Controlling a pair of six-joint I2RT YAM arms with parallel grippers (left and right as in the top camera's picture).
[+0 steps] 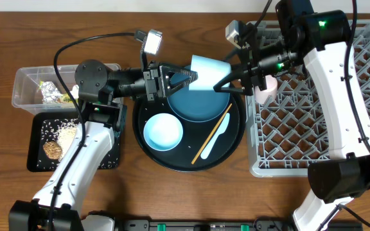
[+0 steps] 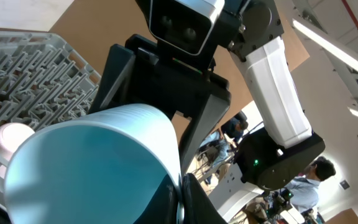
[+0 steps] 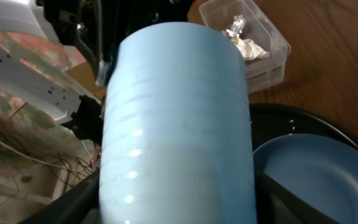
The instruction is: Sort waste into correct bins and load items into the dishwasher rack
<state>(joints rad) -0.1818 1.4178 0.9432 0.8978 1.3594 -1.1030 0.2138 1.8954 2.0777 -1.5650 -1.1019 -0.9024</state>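
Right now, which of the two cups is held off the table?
The light blue cup, tipped sideways over the round black tray with the left gripper shut on its rim. The pink cup sits in the grey rack.

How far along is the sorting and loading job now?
Done: wrapper and tissue in the tub, cookie and rice on the flat tray, pink cup in the rack. In hand: the left gripper holds the blue cup, with the right gripper around it. Left: dish, bowl, chopstick and knife on the round tray.
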